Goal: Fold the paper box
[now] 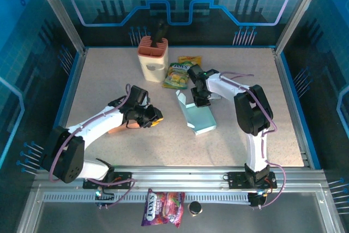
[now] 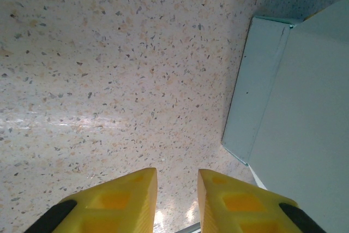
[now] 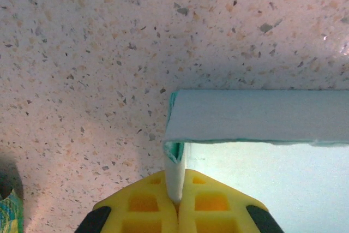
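Right gripper (image 3: 175, 197) is pinched tight on a thin flap of the pale teal paper box (image 1: 199, 115), and that box sits mid-table, a touch right of centre. Over on the left, the left gripper (image 2: 177, 181) hangs low above the speckled table (image 1: 109, 75), yellow fingers a narrow gap apart, nothing between them, the box edge just to its right.

Paper box (image 1: 199, 117) lies right of left tool (image 1: 156, 118), before snack packets (image 1: 177, 75).

Right pincer (image 3: 175, 185) pinches a thin flap of the paper box (image 3: 256, 115) over speckled table (image 3: 82, 69)
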{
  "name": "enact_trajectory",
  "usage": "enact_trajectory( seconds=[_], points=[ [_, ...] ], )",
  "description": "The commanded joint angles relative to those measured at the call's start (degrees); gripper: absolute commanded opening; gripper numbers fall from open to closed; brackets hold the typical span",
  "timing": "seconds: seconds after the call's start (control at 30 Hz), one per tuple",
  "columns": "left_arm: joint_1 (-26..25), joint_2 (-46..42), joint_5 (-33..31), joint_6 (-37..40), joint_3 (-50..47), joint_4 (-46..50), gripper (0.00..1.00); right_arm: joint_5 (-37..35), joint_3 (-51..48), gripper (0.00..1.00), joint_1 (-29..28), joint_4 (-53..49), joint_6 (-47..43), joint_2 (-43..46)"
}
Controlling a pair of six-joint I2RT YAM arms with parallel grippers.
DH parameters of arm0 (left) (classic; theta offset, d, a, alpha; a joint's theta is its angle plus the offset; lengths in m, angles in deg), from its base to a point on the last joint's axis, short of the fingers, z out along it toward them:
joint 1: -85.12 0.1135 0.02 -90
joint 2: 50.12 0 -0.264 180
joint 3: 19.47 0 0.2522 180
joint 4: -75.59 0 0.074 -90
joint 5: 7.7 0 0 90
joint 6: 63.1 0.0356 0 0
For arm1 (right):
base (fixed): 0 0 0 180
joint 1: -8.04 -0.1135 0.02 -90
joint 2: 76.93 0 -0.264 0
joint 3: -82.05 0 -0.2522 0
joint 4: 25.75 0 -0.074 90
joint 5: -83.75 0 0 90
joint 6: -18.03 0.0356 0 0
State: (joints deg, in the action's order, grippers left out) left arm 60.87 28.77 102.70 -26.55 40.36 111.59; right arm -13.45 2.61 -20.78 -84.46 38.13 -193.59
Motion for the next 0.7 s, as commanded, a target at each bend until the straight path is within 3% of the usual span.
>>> enact_trajectory(
  seconds=[0.0, 0.13, 0.33, 0.67],
  points=[
    [0.31, -1.43, 0.07, 0.92, 0.70, 0.99, 0.26, -1.59, -1.77, 0.12, 0.52, -0.24, 1.33, 0.93],
    [0.26, -1.20, 0.08, 0.96, 0.80, 0.94, 0.26, -1.58, -1.68, 0.20, 0.82, 0.01, 0.02, 0.47],
    [0.26, -0.81, 0.25, 1.05, 1.16, 0.88, 0.26, -1.34, -1.27, 0.20, 1.27, 0.41, -1.69, -0.57],
    [0.27, -0.50, 0.27, 1.24, 1.50, 0.96, 0.26, -0.65, -1.79, 0.29, 2.02, 1.84, -3.48, -1.41]
  ],
)
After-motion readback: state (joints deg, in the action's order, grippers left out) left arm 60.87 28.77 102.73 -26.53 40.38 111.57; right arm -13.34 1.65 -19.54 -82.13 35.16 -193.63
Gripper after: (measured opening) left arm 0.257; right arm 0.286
